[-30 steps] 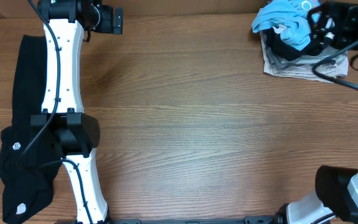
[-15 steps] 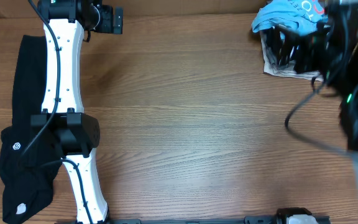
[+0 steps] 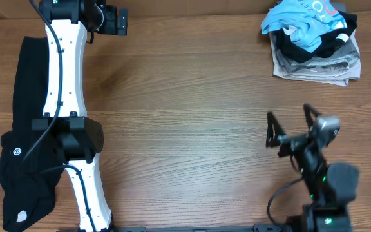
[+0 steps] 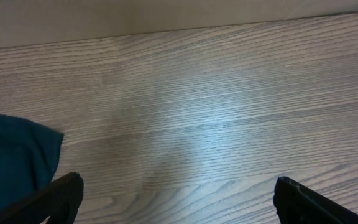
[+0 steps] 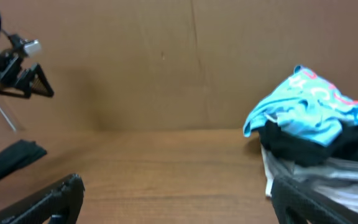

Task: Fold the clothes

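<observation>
Two lots of clothes, two arms, one counter; containers: none in view.

1. Counter (image 3: 192, 116): wood grain, bare across the middle. Both lots sit at its edges, well apart from each other.

2. Black garment (image 3: 28, 96): a long piece at the counter's left edge, laid out flat. Its long axis runs from the near edge toward the far one. A small white logo (image 3: 17, 151) shows near its lower end. The left arm (image 3: 66, 71) runs alongside it and overlaps its right margin, so this is judged the left arm's item.

3. Light blue T-shirt (image 3: 304, 22): bunched, not spread, with no clear long axis. White and orange-red lettering is uppermost. It tops a heap in the far right corner, over dark cloth and a stack of grey folded cloths (image 3: 314, 67).

4. Right gripper (image 3: 290, 127): jaws spread wide and holding nothing, well above the counter on the near right side. The T-shirt lies beyond it, toward the far edge and slightly right. The right wrist view puts the heap ahead and to the right. This is the nearer arm, so the coming reach is judged to go forward to the heap.

5. Left gripper (image 4: 179, 198): jaws spread wide and empty, at the far left corner, over bare wood. A dark cloth corner shows just left of its fingers.
</observation>
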Robot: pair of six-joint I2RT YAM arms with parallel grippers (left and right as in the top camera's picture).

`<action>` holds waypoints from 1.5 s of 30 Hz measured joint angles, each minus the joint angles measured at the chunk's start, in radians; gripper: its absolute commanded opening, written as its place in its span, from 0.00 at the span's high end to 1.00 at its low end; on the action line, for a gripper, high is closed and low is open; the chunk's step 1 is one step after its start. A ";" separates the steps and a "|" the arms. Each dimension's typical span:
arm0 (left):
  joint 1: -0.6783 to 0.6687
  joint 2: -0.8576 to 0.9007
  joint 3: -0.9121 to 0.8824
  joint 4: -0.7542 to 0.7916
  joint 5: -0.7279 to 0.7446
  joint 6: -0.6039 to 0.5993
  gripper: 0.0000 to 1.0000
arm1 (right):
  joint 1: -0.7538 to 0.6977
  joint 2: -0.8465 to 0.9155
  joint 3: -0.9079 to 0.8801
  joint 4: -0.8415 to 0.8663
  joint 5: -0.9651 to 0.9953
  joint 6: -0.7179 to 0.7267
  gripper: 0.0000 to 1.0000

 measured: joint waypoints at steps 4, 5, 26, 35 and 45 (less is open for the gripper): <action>0.000 0.000 0.000 0.000 0.000 0.000 0.00 | 0.000 -0.136 -0.164 0.040 0.037 0.067 0.00; 0.000 0.000 0.000 0.000 0.000 0.000 0.00 | 0.000 -0.157 -0.188 0.040 0.045 0.078 0.00; 0.000 0.000 0.000 0.000 0.000 0.000 0.00 | 0.011 -0.388 -0.244 -0.174 0.164 0.127 0.00; 0.000 0.000 0.000 0.000 0.000 0.000 0.00 | 0.011 -0.388 -0.244 -0.175 0.168 0.126 0.00; 0.000 0.000 0.000 0.000 0.000 0.000 0.00 | 0.011 -0.388 -0.244 -0.175 0.169 0.127 0.00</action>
